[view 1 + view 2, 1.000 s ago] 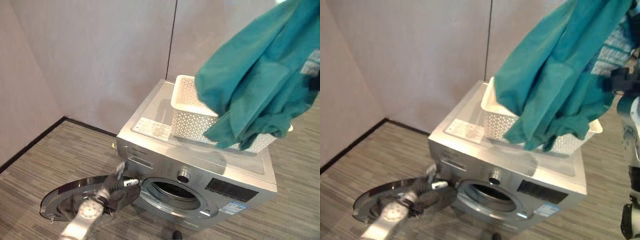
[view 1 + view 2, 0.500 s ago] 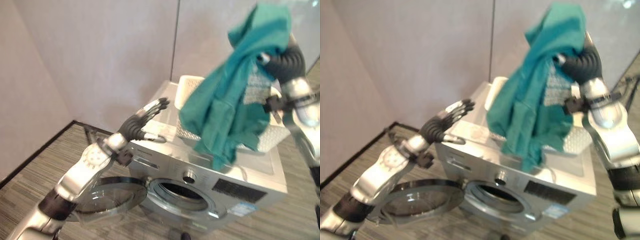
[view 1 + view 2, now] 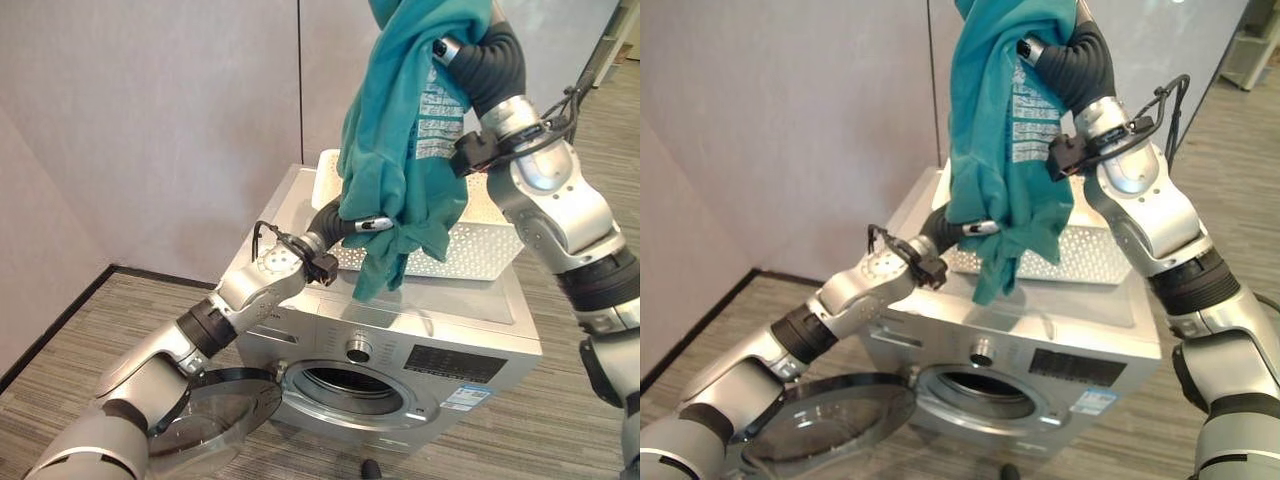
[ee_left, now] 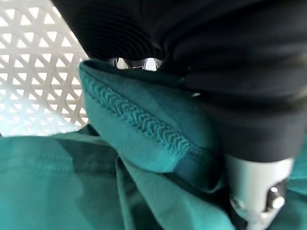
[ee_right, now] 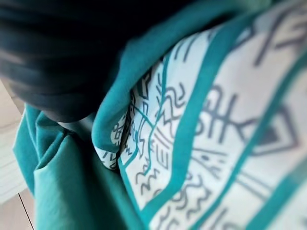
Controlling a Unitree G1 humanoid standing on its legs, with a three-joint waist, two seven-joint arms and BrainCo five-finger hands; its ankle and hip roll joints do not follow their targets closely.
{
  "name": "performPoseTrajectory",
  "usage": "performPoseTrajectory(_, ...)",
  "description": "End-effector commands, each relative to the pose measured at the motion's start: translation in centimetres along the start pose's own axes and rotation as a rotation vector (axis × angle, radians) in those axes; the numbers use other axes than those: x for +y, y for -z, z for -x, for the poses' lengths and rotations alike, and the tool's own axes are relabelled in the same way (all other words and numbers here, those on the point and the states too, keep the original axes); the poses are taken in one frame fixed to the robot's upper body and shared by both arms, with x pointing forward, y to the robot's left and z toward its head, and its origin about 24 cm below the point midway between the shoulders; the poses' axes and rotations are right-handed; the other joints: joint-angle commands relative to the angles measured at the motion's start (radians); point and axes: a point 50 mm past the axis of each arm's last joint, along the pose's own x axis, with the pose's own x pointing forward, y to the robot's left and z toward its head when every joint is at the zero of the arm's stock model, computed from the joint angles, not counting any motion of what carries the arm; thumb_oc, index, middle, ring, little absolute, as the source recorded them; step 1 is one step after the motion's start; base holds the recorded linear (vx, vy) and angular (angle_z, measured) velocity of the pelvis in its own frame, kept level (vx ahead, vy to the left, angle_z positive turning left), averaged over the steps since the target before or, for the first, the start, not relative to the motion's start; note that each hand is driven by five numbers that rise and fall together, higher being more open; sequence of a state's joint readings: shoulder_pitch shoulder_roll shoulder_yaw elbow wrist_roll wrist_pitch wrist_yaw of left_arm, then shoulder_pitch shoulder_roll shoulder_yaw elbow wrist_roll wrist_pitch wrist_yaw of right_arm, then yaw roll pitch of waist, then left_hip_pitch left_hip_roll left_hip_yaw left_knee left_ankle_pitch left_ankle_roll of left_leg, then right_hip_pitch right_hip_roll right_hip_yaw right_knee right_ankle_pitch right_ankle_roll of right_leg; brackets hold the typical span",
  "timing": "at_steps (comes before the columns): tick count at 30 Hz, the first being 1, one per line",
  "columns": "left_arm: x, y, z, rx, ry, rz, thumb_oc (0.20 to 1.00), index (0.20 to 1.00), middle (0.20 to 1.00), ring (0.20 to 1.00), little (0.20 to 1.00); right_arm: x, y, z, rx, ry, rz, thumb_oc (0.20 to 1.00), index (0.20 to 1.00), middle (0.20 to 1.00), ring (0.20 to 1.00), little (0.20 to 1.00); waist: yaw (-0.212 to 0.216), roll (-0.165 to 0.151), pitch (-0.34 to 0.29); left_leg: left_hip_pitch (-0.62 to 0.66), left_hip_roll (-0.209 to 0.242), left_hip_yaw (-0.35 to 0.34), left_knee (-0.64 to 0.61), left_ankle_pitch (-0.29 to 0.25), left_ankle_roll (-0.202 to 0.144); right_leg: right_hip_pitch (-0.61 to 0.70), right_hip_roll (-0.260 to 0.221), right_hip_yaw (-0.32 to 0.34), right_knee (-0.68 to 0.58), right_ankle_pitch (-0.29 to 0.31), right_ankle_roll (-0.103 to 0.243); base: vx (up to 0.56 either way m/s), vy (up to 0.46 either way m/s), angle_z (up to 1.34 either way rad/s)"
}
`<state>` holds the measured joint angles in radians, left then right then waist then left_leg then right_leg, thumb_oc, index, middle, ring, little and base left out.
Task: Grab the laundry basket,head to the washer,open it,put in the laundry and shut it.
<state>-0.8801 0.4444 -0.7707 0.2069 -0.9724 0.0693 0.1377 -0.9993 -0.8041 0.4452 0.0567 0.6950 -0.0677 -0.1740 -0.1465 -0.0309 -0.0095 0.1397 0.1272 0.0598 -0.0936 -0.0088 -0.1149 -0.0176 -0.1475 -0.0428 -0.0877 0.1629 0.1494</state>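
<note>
Teal cloth (image 3: 400, 150) with a white patterned panel is held high above the white lattice basket (image 3: 470, 245), gripped at its top by the right hand (image 3: 470, 55). Lower down, a fold is touched by the left hand (image 3: 345, 222), whose fingers are still open against the fabric just in front of the basket. The basket stands on the washer (image 3: 390, 330); what lies inside cannot be told. The washer's door (image 3: 215, 415) is swung wide open over the floor (image 3: 80, 340), and the drum mouth (image 3: 355, 385) is unobstructed.
</note>
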Motion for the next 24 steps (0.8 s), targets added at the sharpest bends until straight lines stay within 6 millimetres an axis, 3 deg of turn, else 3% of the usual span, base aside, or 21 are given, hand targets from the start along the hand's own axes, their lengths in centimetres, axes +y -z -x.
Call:
performPoseTrajectory(1,-0.7,-5.2,-1.6,-0.16,0.033,-0.056,1.0,1.0,1.0,1.0,1.0,-1.7,-3.2,-0.4,-0.141,0.071,-0.031,0.2,0.2,0.2,0.2,0.2,0.032,-0.036,-0.026,-0.027,-0.005,-0.026,0.025,-0.057,0.044,-0.009,-0.079,-0.071,0.064,-0.074,0.06,0.0,0.0,0.0)
performPoseTrajectory(9,-2.6,-4.9,-2.1,-0.212,0.064,0.061,1.0,1.0,1.0,1.0,1.0,-0.9,-1.4,0.8,-0.097,0.063,-0.076,0.2,0.2,0.2,0.2,0.2,0.031,-0.042,-0.021,-0.026,-0.006,-0.025,0.024,-0.057,0.044,-0.005,-0.077,-0.07,0.067,-0.08,0.057,0.0,-0.001,0.0)
performPoseTrajectory(10,-3.2,-4.8,-2.3,-0.219,0.074,0.073,0.802,0.802,0.802,0.802,0.802,-0.2,-1.0,0.9,-0.088,0.043,-0.09,0.2,0.2,0.2,0.2,0.2,0.027,-0.042,-0.019,-0.023,-0.005,-0.023,0.022,-0.058,0.045,-0.005,-0.076,-0.067,0.067,-0.082,0.057,0.0,0.0,0.0)
performPoseTrajectory(11,-3.4,-4.9,-2.4,-0.226,0.076,0.077,0.373,0.373,0.373,0.373,0.373,0.1,-0.9,1.0,-0.084,0.034,-0.092,0.2,0.2,0.2,0.2,0.2,0.027,-0.042,-0.019,-0.022,-0.006,-0.021,0.021,-0.058,0.045,-0.005,-0.076,-0.066,0.068,-0.083,0.056,0.03,-0.003,-0.01)
performPoseTrajectory(12,-3.4,-4.8,-2.4,-0.226,0.076,0.078,0.219,0.219,0.219,0.219,0.219,0.1,-0.8,1.0,-0.083,0.033,-0.092,0.2,0.2,0.2,0.2,0.2,0.027,-0.038,-0.02,-0.015,-0.003,-0.021,0.019,-0.066,0.044,0.0,-0.073,-0.068,0.068,-0.089,0.058,0.03,0.001,-0.01)
performPoseTrajectory(14,-3.5,-4.7,-2.5,-0.227,0.081,0.079,0.2,0.2,0.2,0.2,0.2,0.6,-0.7,0.8,-0.079,0.012,-0.098,0.2,0.2,0.2,0.2,0.2,0.026,-0.036,-0.016,-0.012,-0.002,-0.017,0.019,-0.067,0.045,0.0,-0.072,-0.066,0.069,-0.09,0.057,0.0,0.0,0.0)
performPoseTrajectory(24,-2.6,-4.1,-0.2,-0.234,0.114,-0.049,0.2,0.2,0.2,0.2,0.2,-0.3,0.3,2.2,-0.027,0.006,-0.087,0.2,0.2,0.2,0.2,0.2,0.042,-0.046,-0.015,-0.023,-0.004,-0.021,0.039,-0.071,0.049,0.001,-0.078,-0.069,0.077,-0.093,0.053,0.0,0.001,-0.01)
